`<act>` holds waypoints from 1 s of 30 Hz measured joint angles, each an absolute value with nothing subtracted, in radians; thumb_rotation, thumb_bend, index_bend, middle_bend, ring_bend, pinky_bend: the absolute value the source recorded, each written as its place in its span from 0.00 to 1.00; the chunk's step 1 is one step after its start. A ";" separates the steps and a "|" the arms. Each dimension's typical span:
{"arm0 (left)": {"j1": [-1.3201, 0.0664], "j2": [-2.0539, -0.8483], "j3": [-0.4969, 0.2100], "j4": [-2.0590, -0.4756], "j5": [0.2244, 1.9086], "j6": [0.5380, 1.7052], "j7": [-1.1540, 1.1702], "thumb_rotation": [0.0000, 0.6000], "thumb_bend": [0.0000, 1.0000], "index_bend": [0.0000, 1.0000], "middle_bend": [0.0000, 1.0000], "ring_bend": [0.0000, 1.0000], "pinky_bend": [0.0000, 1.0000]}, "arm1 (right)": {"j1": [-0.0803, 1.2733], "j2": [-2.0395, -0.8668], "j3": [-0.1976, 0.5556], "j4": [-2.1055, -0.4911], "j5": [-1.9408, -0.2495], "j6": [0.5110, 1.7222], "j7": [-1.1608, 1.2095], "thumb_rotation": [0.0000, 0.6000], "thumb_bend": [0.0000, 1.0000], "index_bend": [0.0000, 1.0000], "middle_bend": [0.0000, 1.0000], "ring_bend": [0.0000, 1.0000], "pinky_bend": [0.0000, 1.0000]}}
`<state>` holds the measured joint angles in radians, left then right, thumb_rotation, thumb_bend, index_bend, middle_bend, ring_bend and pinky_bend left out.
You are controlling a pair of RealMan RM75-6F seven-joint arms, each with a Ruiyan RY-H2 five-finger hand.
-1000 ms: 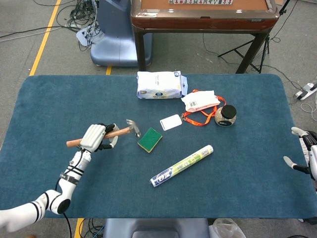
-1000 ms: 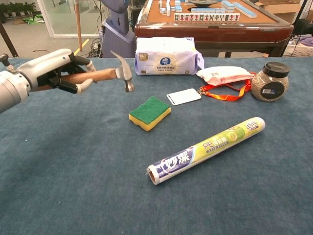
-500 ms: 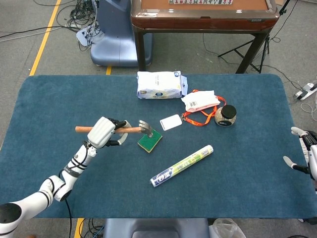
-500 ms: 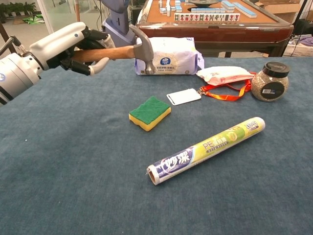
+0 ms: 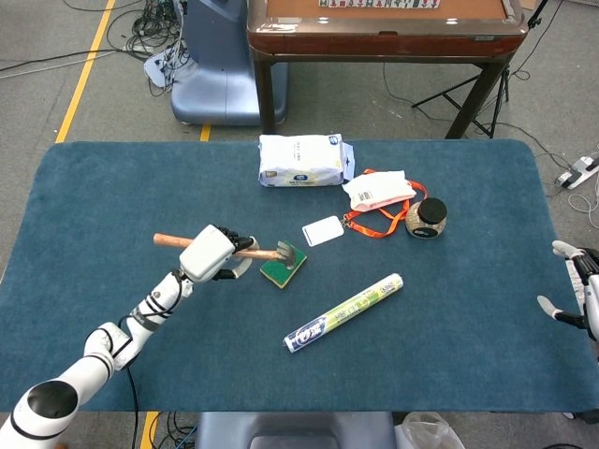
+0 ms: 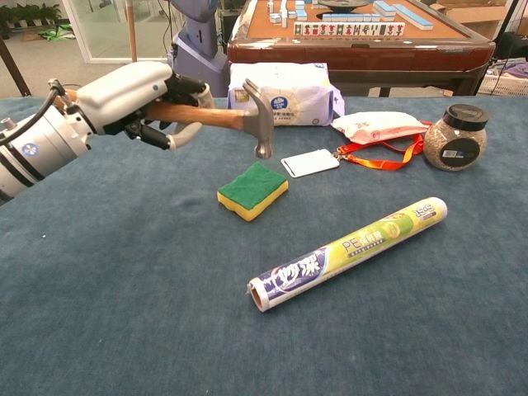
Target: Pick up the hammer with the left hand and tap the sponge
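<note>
The right hand (image 5: 573, 281) sits at the head view's right edge, partly cut off, so how its fingers lie cannot be told; the chest view does not show it. The left hand (image 6: 136, 95) covers the middle of the hammer (image 6: 227, 115) handle. In the head view the hammer's head overlaps the sponge (image 5: 278, 271), so contact cannot be judged there. Print on the roll (image 5: 343, 312) is too small to read from the head view.

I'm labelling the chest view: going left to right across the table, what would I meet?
left hand → hammer head → white card → orange lanyard → jar
</note>
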<state>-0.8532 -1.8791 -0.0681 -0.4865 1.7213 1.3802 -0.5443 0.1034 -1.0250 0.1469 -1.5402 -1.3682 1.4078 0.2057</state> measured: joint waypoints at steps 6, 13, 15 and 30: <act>-0.864 -1.926 -0.035 -0.387 1.718 1.338 -0.543 1.00 0.52 0.74 0.82 0.82 0.93 | 0.101 -1.025 0.146 -1.540 -1.364 1.407 0.205 1.00 0.16 0.21 0.26 0.16 0.21; -0.867 -1.965 -0.001 -0.323 1.714 1.293 -0.530 1.00 0.52 0.74 0.82 0.82 0.93 | 0.101 -1.024 0.146 -1.538 -1.361 1.402 0.206 1.00 0.16 0.21 0.26 0.16 0.21; -0.868 -1.975 0.006 -0.308 1.712 1.281 -0.526 1.00 0.52 0.74 0.82 0.81 0.93 | 0.101 -1.023 0.146 -1.538 -1.360 1.401 0.205 1.00 0.16 0.21 0.26 0.16 0.21; -0.876 -1.990 -0.034 -0.281 1.642 1.340 -0.550 1.00 0.52 0.74 0.82 0.81 0.93 | 0.095 -1.022 0.148 -1.544 -1.356 1.407 0.201 1.00 0.16 0.21 0.26 0.16 0.21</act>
